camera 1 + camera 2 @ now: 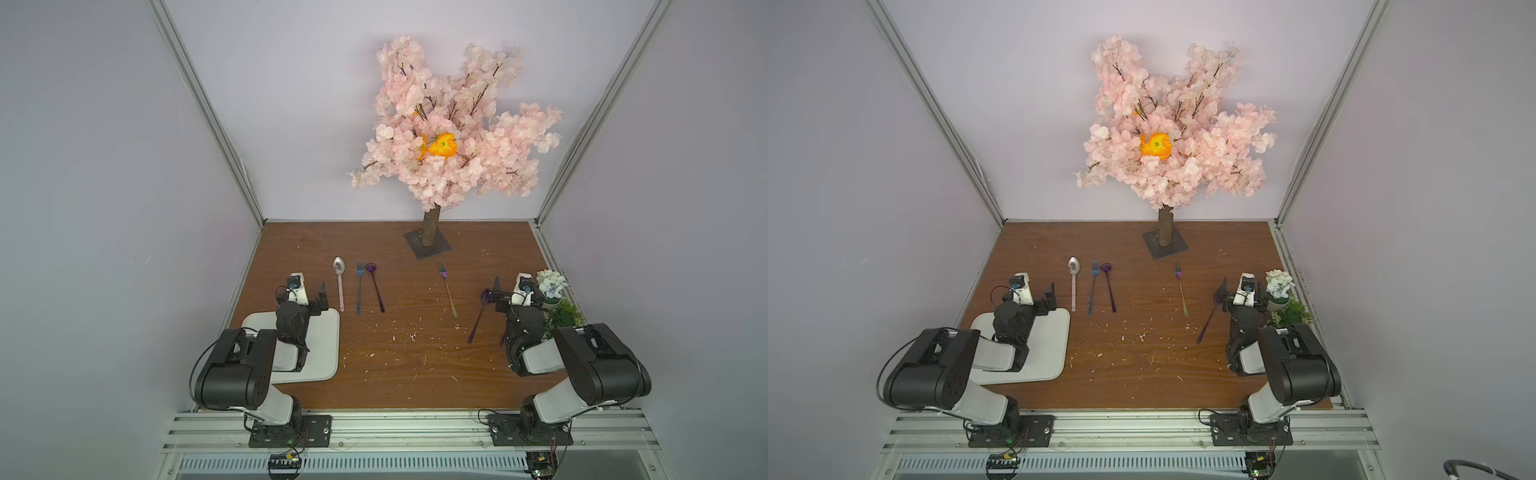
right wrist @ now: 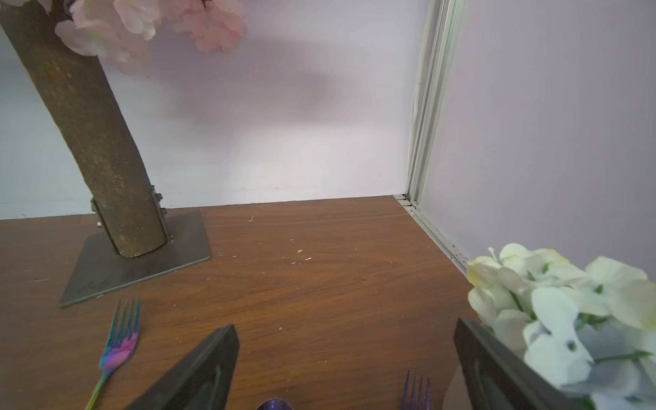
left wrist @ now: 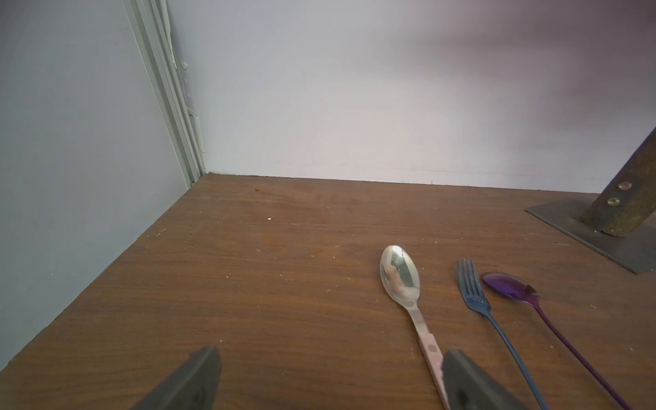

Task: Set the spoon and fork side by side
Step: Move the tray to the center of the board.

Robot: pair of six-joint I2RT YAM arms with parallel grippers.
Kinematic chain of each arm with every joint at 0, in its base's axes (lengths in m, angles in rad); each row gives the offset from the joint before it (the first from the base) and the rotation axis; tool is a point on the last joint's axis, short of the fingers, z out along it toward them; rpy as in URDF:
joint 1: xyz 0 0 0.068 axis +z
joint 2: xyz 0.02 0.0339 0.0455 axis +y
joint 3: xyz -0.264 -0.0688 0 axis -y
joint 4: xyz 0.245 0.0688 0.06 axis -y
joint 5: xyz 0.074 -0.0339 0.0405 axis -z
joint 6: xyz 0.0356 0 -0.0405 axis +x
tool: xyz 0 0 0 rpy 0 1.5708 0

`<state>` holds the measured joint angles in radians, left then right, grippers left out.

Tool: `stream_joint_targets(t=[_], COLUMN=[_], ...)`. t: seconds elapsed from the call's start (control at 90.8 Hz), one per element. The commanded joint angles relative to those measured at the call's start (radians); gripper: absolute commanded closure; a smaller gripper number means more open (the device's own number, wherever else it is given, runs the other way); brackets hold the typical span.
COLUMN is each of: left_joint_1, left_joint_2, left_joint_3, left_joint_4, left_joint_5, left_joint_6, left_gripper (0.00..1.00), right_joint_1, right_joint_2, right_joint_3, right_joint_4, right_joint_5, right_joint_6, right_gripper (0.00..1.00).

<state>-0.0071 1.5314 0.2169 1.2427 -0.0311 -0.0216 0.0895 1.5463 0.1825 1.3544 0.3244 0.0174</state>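
Purple fork (image 2: 416, 389) cropped, perhaps under right pincer (image 2: 344, 330)

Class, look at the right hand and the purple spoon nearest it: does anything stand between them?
Nothing visible does. The right hand is open, and the purple spoon lies uncovered right by its fingers. The white flowers crowd it from the other side only.

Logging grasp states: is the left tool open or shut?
Open: on the left tool, the fingers stand wide apart, bare table between, holding nothing.

Spoon (image 1: 340, 286), fork (image 1: 359, 291) and second spoon (image 1: 376, 289) lie side by side, tree base (image 1: 419, 249) behind them rightward
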Motion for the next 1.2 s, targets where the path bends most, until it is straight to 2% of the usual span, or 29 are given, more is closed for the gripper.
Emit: stream_joint_targets(t=[0.0,0.672,0.727,0.826,0.892,0.936,1.013,1.079,1.123,1.189], left_joint_1=[0.006,0.007,0.007,0.009,0.01,0.01,0.01,0.008,-0.001,-0.032], left_joint_2=[-0.003,-0.003,-0.013,-0.138,-0.232,-0.284,-0.347,-0.383,-0.405,-0.442], left_joint_3=[0.001,0.0,0.008,0.115,0.226,0.297,0.378,0.409,0.406,0.388], left_joint_4=[0.015,0.014,0.005,-0.287,-0.575,-0.737,-0.994,-1.122,-1.184,-1.283], left_joint_5=[-0.004,-0.004,-0.044,-0.185,-0.335,-0.371,-0.348,-0.228,-0.143,-0.088], left_joint_6=[0.001,-0.005,-0.022,-0.077,-0.251,-0.373,-0.592,-0.666,-0.677,-0.706], left_gripper=[0.01,0.01,0.01,0.01,0.01,0.01,0.01,0.01,0.01,0.01], right_joint_1=[0.003,0.003,0.003,0.026,0.062,0.084,0.133,0.162,0.17,0.18], right_joint_2=[-0.006,-0.005,-0.006,-0.053,-0.15,-0.226,-0.371,-0.474,-0.527,-0.575], right_joint_3=[0.006,0.01,0.009,0.006,0.022,0.041,0.118,0.206,0.26,0.321], right_joint_4=[0.017,0.011,0.014,-0.005,-0.107,-0.193,-0.429,-0.673,-0.81,-0.964], right_joint_5=[-0.005,-0.011,-0.012,-0.014,0.071,0.115,0.17,0.167,0.103,-0.048], right_joint_6=[0.003,0.003,0.003,-0.029,-0.045,-0.053,-0.029,0.046,0.096,0.143], right_gripper=[0.01,0.01,0.0,0.0,0.01,0.01,0.01,0.01,0.01,0.01])
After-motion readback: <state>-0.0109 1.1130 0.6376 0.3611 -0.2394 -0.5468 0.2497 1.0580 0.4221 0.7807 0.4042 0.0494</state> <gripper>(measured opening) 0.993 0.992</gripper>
